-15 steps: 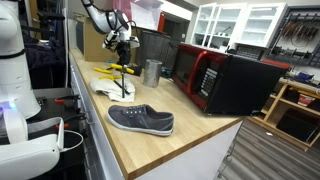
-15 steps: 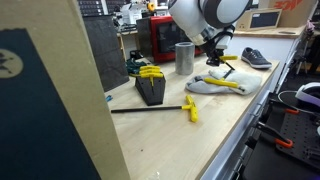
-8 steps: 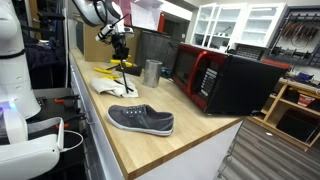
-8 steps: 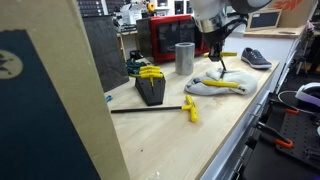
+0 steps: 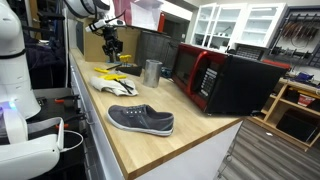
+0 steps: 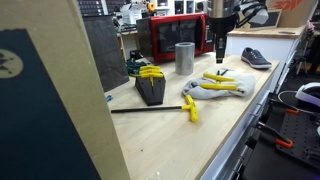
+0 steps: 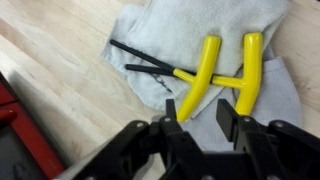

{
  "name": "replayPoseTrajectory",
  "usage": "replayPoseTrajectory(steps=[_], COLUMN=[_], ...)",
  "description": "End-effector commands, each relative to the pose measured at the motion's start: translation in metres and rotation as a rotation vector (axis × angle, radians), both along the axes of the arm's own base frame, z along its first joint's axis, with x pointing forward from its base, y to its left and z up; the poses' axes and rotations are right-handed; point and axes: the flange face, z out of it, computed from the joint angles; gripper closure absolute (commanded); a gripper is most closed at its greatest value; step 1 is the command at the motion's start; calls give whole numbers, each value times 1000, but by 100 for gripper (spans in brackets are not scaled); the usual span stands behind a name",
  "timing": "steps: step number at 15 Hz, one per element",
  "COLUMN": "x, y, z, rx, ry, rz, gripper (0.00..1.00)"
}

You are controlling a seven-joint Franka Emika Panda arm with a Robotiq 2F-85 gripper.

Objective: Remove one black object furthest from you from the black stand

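Observation:
The black stand [image 6: 150, 92] sits on the wooden counter and holds yellow-handled tools [image 6: 150, 73]. My gripper [image 6: 219, 55] hangs open and empty above a grey cloth [image 6: 205, 90]; it also shows in an exterior view [image 5: 112, 50]. In the wrist view my open jaws [image 7: 205, 108] are right over two yellow T-handle hex keys with black shafts [image 7: 205, 70] that lie on the cloth [image 7: 150, 25]. The hex keys also show in an exterior view [image 6: 222, 75], beside another yellow-handled tool [image 6: 226, 87].
A long black rod with a yellow handle [image 6: 160, 108] lies in front of the stand. A metal cup [image 6: 184, 57], a red-and-black microwave [image 5: 225, 80] and a grey shoe [image 5: 141, 119] stand on the counter. The counter edge [image 5: 100, 120] is near.
My gripper let go of a yellow T-handle hex key onto the cloth, opened and rose up and sideways away from it.

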Motion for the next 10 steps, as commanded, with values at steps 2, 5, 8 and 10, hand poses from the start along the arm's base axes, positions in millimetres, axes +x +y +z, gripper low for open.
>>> replayPoseTrajectory(steps=[2,5,8,10], x=[-3,9,25,37], y=[-1,-4,0,5], z=[36,59,77,88], rx=[184,331,438,489], ry=[29,47,39,36], rz=[3,-111,-220,-292], gripper=[12,0,0,0])
